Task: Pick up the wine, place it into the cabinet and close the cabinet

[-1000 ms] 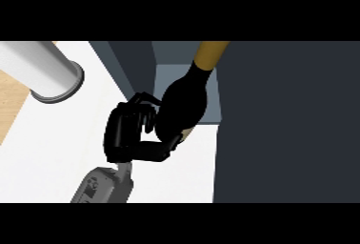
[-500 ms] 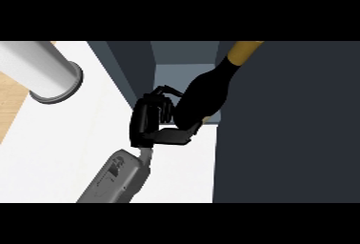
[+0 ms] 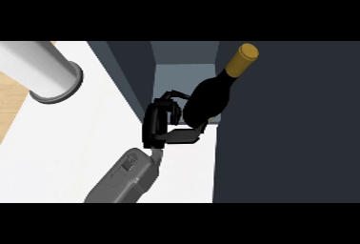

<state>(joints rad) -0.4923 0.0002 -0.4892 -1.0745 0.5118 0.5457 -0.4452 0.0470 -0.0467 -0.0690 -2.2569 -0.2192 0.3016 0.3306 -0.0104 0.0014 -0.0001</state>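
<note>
Wine bottle (image 3: 211, 97) lifted, tilted at cabinet (image 3: 179, 76) opening; hand (image 3: 165, 126) curled round its base. Remaining, by judgement: placement inside, release, door closure.

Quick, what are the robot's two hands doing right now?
Left hand: curled round the bottom of the wine, holding it at the open cabinet.
Right hand: not in view.

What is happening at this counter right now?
One black hand holds a dark wine bottle with a gold-capped neck, tilted into the open cabinet beside the white counter. It is the left arm. The bottle is not yet set down. A grey cylinder stands at left.
</note>
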